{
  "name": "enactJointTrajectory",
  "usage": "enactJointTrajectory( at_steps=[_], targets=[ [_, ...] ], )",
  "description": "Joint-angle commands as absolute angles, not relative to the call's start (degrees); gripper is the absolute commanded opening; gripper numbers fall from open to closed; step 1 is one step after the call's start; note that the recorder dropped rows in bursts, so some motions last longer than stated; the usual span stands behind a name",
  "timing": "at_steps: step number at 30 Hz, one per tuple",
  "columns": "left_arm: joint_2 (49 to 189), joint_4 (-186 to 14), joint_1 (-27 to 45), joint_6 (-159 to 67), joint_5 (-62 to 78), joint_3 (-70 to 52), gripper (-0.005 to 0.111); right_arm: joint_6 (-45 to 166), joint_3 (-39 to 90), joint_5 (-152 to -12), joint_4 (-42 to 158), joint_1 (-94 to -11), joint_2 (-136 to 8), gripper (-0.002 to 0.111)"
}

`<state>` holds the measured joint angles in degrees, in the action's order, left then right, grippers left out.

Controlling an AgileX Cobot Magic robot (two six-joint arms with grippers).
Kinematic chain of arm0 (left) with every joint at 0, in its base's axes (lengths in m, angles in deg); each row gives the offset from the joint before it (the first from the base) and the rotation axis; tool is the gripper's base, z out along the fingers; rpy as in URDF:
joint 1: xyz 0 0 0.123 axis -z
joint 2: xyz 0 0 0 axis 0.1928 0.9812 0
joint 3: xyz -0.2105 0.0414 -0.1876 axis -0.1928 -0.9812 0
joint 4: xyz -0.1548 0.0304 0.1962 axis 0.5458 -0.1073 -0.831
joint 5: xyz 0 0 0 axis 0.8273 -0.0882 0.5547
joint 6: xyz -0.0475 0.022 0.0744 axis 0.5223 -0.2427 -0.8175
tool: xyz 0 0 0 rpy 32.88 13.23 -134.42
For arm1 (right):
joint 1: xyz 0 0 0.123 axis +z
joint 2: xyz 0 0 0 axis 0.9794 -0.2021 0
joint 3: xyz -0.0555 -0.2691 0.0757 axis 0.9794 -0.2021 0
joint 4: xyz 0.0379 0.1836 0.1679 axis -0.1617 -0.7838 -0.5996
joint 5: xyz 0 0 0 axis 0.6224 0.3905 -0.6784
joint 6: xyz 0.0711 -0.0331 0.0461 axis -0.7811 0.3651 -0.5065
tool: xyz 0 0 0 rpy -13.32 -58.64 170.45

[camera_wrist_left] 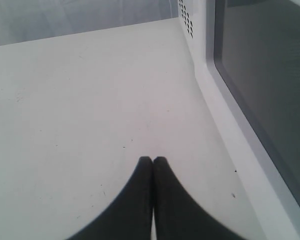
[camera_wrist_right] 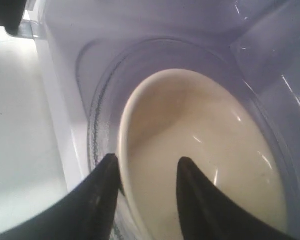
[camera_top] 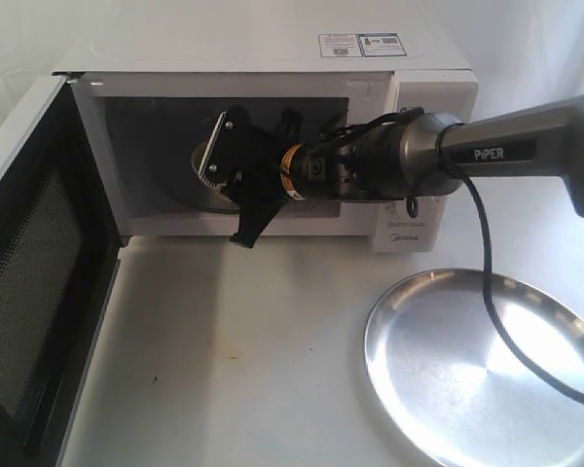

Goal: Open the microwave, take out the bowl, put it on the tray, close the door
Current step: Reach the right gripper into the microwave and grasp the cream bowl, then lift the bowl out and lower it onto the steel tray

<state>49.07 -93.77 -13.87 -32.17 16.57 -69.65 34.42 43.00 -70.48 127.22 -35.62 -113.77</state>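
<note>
Inside the microwave [camera_top: 273, 53], the right tool [camera_wrist_right: 147, 159] is straddling the rim of the cream bowl [camera_wrist_right: 205, 150], jaws parted, while the left tool [camera_wrist_left: 152, 160] is hovering closed above the surface [camera_wrist_left: 65, 100].

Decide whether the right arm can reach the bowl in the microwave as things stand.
Probably yes: the door stands wide open, and the right tool is inside the microwave, its fingers straddling the rim of the bowl.

Plain white tabletop [camera_top: 243, 360]; a white boxy microwave [camera_top: 273, 53] stands at its back; 1 large round shiny steel tray [camera_top: 428, 389] lies near, front right.
</note>
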Motion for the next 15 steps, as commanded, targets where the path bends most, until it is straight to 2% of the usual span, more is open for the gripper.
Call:
enactJointTrajectory(
  at_steps=[1, 3, 4, 7, 8, 15],
  targets=[
    [49.0, -93.5, -13.8, -31.8, 16.4, -69.8, 0.0, 33.2, 43.4, -70.5, 127.1, -35.5, -114.4, 0.035],
    [49.0, -93.5, -13.8, -31.8, 16.4, -69.8, 0.0, 32.6, 43.4, -71.4, 127.1, -35.5, -114.4, 0.033],
    [49.0, -93.5, -13.8, -31.8, 16.4, -69.8, 0.0, 32.5, 43.4, -72.1, 127.0, -35.5, -114.4, 0.028],
    [49.0, -93.5, -13.8, -31.8, 16.4, -69.8, 0.0, 31.1, 43.4, -72.3, 127.0, -35.5, -114.4, 0.005],
    [49.0, -93.5, -13.8, -31.8, 16.4, -69.8, 0.0, 30.9, 43.4, -71.6, 126.9, -35.5, -114.4, 0.0],
    [49.0, -93.5, -13.8, -31.8, 16.4, -69.8, 0.0, 26.2, 41.5, -62.0, 127.1, -34.2, -112.0, 0.0]
  ],
)
